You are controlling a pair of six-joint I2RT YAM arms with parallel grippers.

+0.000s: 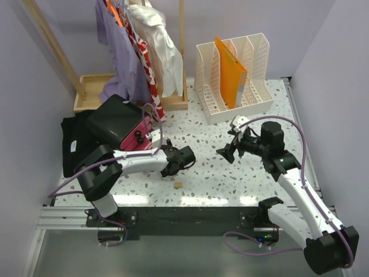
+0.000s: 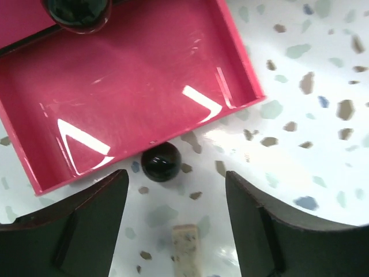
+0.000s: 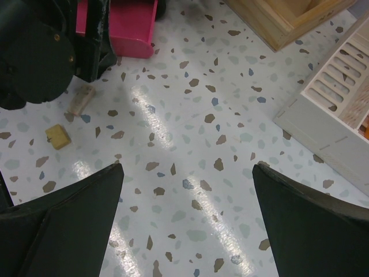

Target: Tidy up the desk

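Observation:
The desk point(image 1: 203, 134) is a white speckled tabletop. My left gripper point(image 1: 180, 159) hovers low over it, open, just in front of a pink drawer box point(image 2: 127, 86) with black round knobs point(image 2: 161, 162). A small beige block point(image 2: 185, 249) lies flat on the desk between the left fingers point(image 2: 86, 222), gripped by neither. A tan cube point(image 1: 179, 185) rests nearer the front edge and also shows in the right wrist view as the tan cube point(image 3: 57, 137). My right gripper point(image 1: 228, 152) is wide open above bare desk with nothing between its fingers point(image 3: 69, 219).
A white file organizer point(image 1: 233, 75) holding an orange folder point(image 1: 232, 72) stands at the back right. A clothes rack with hanging garments point(image 1: 141, 52) rises from a wooden tray base point(image 1: 92, 92) at the back left. Black cloth point(image 1: 72, 144) lies at the left edge.

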